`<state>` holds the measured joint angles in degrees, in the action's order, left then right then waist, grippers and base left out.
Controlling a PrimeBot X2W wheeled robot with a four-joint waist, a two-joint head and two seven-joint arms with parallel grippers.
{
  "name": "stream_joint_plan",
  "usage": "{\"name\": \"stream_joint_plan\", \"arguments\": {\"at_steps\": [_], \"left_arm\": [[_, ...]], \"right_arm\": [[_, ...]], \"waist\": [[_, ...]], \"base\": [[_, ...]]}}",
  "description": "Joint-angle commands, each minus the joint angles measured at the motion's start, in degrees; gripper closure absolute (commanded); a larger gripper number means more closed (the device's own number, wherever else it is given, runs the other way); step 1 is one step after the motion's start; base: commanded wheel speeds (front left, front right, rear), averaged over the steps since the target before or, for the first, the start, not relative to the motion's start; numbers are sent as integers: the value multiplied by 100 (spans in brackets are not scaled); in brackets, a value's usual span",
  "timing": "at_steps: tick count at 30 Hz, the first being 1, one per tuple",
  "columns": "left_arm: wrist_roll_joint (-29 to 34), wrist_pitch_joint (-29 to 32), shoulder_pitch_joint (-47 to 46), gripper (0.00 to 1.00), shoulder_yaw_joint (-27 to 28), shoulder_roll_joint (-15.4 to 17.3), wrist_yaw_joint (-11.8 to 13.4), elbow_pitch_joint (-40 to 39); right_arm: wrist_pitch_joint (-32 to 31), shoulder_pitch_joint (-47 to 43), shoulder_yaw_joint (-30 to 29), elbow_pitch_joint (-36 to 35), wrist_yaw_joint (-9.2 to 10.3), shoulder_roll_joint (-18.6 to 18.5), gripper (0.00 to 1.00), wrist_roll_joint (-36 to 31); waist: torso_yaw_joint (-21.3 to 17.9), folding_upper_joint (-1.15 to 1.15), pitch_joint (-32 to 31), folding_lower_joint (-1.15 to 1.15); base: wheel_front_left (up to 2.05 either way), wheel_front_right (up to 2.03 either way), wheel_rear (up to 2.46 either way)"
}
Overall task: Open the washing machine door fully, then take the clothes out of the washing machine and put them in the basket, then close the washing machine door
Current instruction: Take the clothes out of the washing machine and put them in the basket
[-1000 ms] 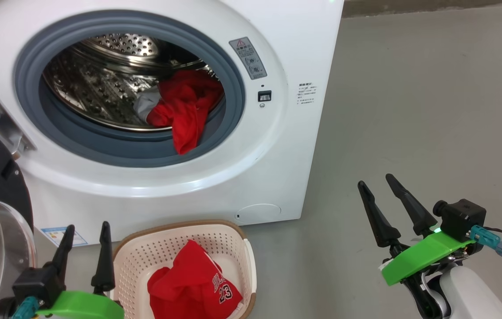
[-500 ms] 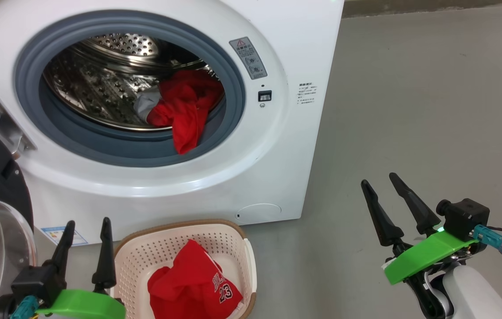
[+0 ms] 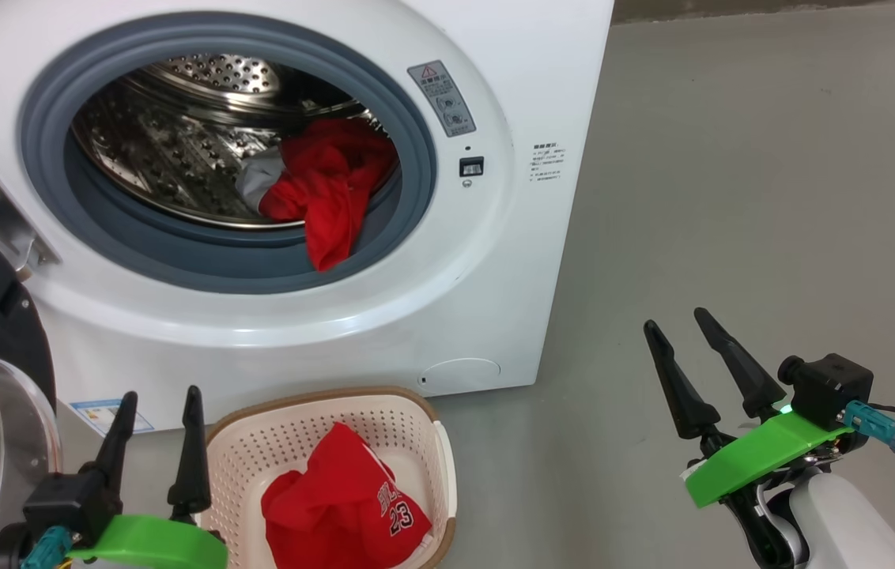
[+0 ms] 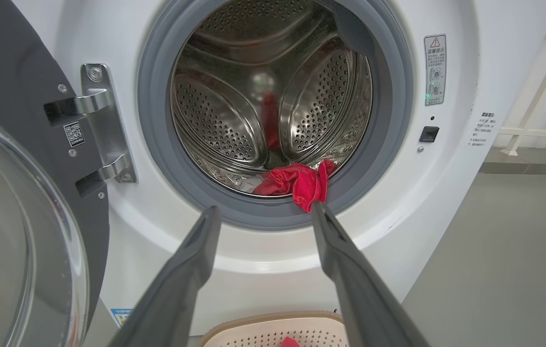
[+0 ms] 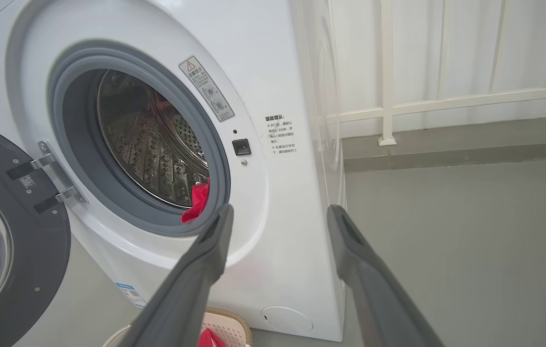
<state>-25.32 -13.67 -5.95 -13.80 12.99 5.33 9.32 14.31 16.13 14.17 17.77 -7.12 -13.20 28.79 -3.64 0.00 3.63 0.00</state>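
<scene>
With left gripper (image 3: pixel 160 397) and right gripper (image 3: pixel 673 319) wide open and empty, the bright red jersey garment (image 3: pixel 329 194) draped over the grey rubber ring (image 3: pixel 202 273) of the white washing machine (image 3: pixel 487 300) wants a deep pinch.

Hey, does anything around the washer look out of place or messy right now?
One thing: a red garment at the drum's front edge droops over the grey rubber ring, partly out of the opening. Otherwise nothing looks spilled or damaged; a red jersey lies inside the basket.
</scene>
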Motion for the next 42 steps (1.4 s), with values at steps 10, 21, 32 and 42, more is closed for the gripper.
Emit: {"name": "stream_joint_plan", "arguments": {"at_steps": [10, 21, 32, 42], "left_arm": [[-7, 119, -604, 0, 76, 217, -34, -127], [-68, 338, -1604, 0, -42, 192, -253, 403], [-134, 432, -2670, 0, -99, 170, -495, 1271], [-231, 615, -3884, 0, -51, 200, -657, 2378]], "right_arm": [[69, 28, 51, -206, -36, -19, 0, -57], [69, 178, -39, -315, -36, 77, 0, -108], [69, 344, -110, -418, -36, 174, 0, -155], [69, 502, -169, -520, -36, 276, 0, -192]], "waist": [[-89, 0, 232, 0], [-285, 0, 739, 0], [-604, 0, 1231, 0], [-883, 0, 1734, 0]], "base": [[0, 0, 0], [0, 0, 0], [0, 0, 0], [0, 0, 0]]}}
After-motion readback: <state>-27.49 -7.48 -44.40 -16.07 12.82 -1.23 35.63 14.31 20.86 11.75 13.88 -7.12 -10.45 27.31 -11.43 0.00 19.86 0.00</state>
